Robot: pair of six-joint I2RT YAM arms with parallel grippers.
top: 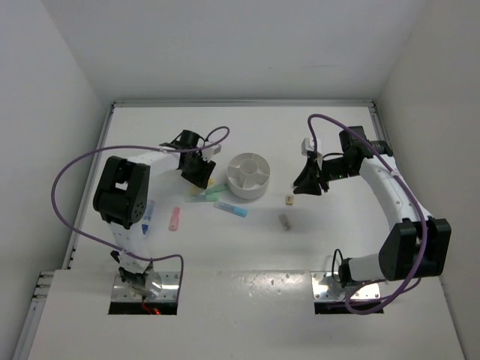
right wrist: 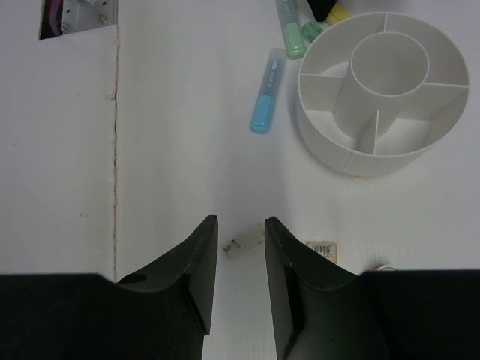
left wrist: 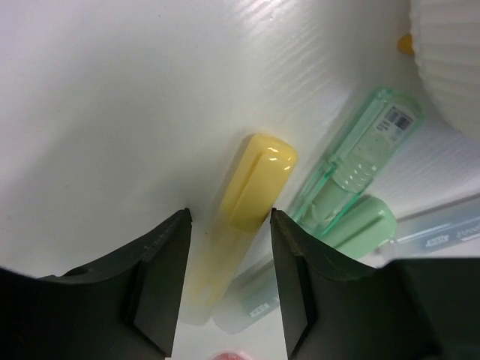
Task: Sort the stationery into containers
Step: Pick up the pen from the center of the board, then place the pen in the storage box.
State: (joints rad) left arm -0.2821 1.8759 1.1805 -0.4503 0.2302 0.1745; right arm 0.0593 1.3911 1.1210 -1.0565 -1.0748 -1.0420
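Though yet to fill round white plastic organiser [right wrist: 352, 154], straddled short yellow plastic marker [left wrist: 247, 202] at its eight o'clock with left gripper [left wrist: 229, 217] unclenched; hovered right gripper [right wrist: 240, 221], released, by tiny pale block [right wrist: 244, 246]; sorted nothing.

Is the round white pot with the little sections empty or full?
Empty. The organiser shows only bare white inside its middle well and wedge sections, and the blue marker lies outside it.

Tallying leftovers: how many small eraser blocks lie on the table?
2: a tan block right of the organiser, a grey block just nearer the arm bases. Others may be hidden.
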